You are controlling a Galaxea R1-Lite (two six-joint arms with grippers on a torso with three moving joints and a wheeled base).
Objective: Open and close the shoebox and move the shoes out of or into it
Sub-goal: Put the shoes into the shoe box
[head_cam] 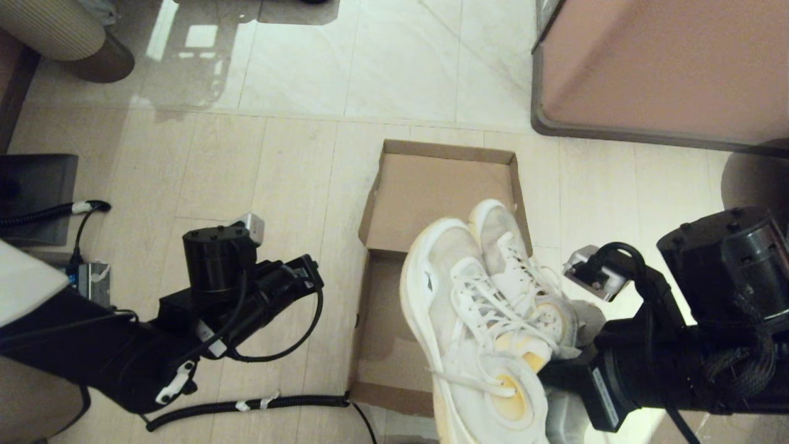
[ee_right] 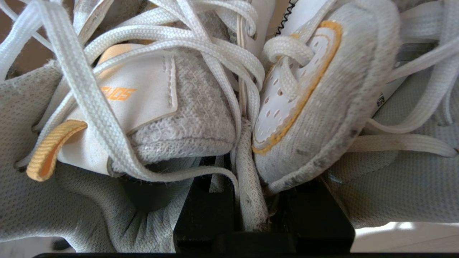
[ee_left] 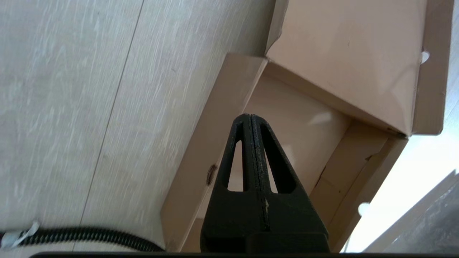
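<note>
Over at the lower left of the head view, the left hand (ee_left: 251, 123) sits off to the side of the box with its fingers pressed flat together, nothing in them. Its wrist view shows the tips pointing at the bare inside of the shoebox (head_cam: 388, 333).

Middle of the frame: the shoebox lies on the tiled floor (head_cam: 277, 185) with its lid (head_cam: 441, 191) flipped open toward the top of the picture.

Just right of centre, the shoes (head_cam: 487, 308) are bunched together and held over the right side of the open box, toes toward the lid. The right hand (ee_right: 247, 200) comes in from the lower right and is clamped on the shoes at their collars.

Upper right corner has a big pinkish-brown furniture block (head_cam: 666, 68).
</note>
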